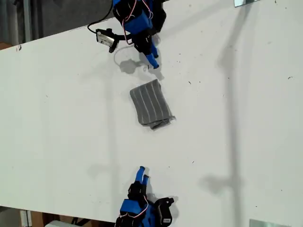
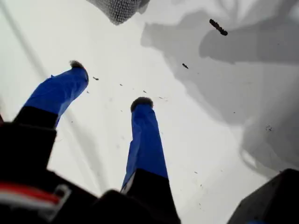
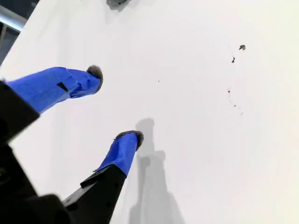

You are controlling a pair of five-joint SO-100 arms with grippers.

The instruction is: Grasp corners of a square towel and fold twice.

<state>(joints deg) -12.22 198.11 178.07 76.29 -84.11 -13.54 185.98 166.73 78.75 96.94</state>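
Grey cloth with thin pale stripes, the towel [image 1: 151, 103] lies folded into a small, slightly tilted block near the middle of the white table [image 1: 57, 118]. Its end toward the exterior view's bottom is rumpled and bunched, with layers showing at the edge. Its corners are tucked into the folds, and I cannot pick them out singly. Nothing is touching it. The first claw [image 1: 152, 64] hangs off the arm at the exterior view's top. It points down toward the towel and stops just short of the near edge, with bare table between them. In the first wrist view that claw [image 2: 110, 84] stands open, its two blue fingers [image 2: 145, 140] spread and only white table between them. An edge of the towel [image 2: 120, 8] shows just ahead. The second claw [image 1: 141, 171] reaches in from the arm at the exterior view's bottom and sits well apart from the towel. In the second wrist view it [image 3: 116, 103] is also open and grips nothing, its dark tips over bare table. Only a sliver of the towel [image 3: 116, 3] shows far ahead. A few small dark specks [image 1: 189, 82] dot the table.
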